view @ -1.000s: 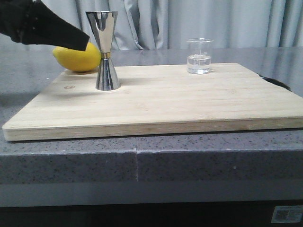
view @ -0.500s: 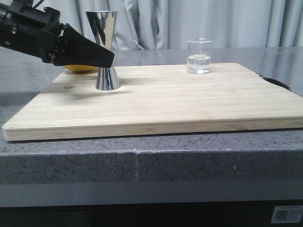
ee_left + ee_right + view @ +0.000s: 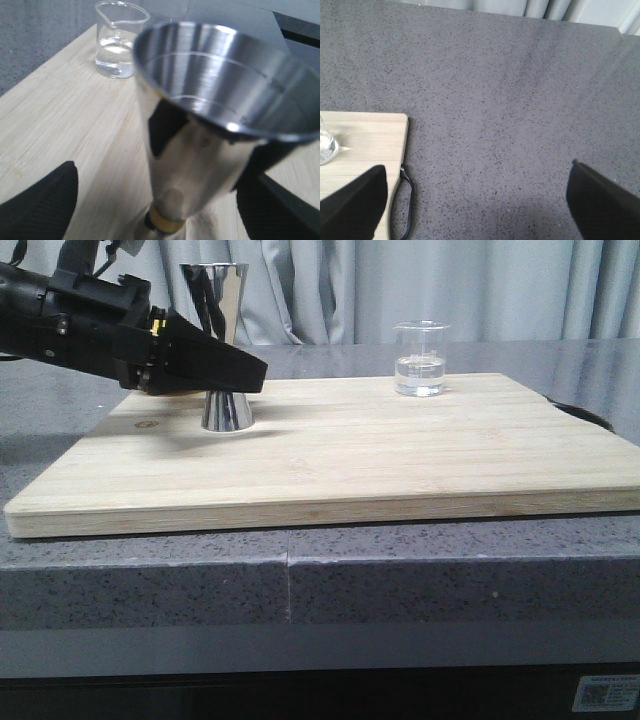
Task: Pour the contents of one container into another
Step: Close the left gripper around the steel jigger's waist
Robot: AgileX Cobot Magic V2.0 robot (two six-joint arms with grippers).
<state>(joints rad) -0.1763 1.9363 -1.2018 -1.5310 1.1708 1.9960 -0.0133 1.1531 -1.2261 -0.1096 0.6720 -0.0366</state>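
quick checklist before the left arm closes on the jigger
1. Jigger upright on the cutting board: ok.
2. Left end effector open, fingers either side of the jigger's waist: ok.
3. Fingers touching the jigger: cannot tell.
4. Jigger's top cup empty: ok.
5. Beaker upright, holding clear liquid, apart from the jigger: ok.
6. Right end effector open over bare counter, holding nothing: ok.

Front camera faces low; wrist cameras share beaker (image 3: 120, 45).
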